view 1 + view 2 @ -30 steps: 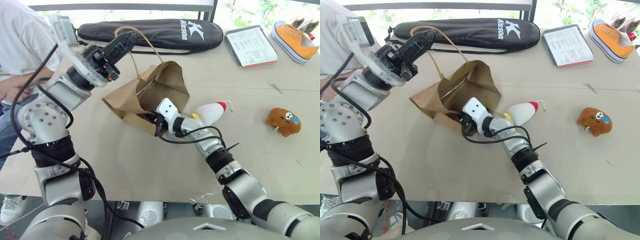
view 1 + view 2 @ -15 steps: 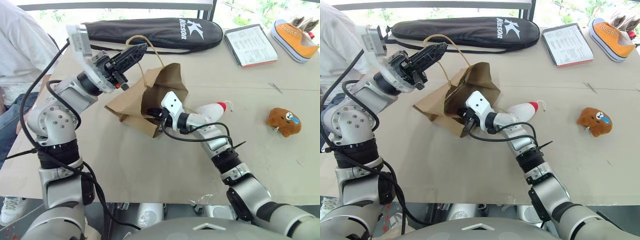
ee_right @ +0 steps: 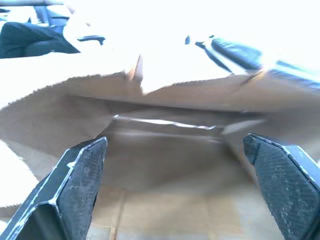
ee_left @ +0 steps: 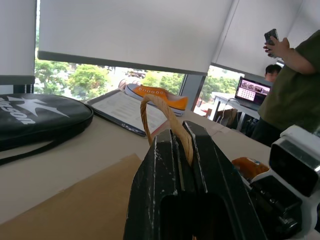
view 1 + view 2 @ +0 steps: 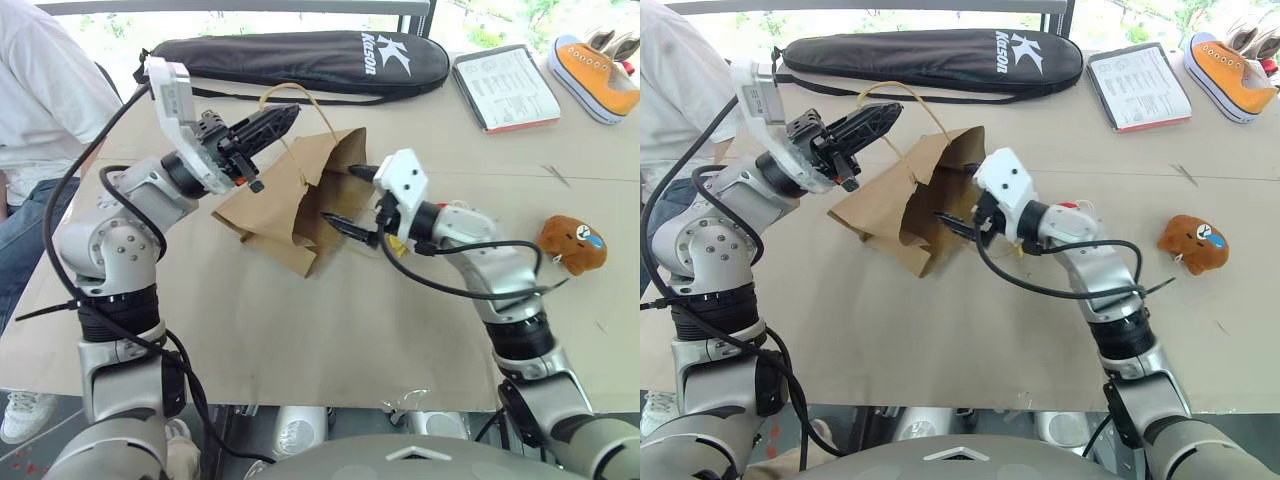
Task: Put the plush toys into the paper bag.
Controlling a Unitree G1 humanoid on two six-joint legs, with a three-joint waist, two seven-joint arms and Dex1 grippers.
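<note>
The desk carries a black racket case along its far edge, with a clipboard and an orange sneaker to the right. Left of centre lies the paper bag, its mouth facing right; the left gripper has its jaws clamped on one twine handle. The right gripper has its jaws wide and empty at the mouth. The white toy peeks from behind that arm; the brown bear sits far right, well apart. Likely risk: the thin handle slips and the mouth sags. The near desk offers free room.
</note>
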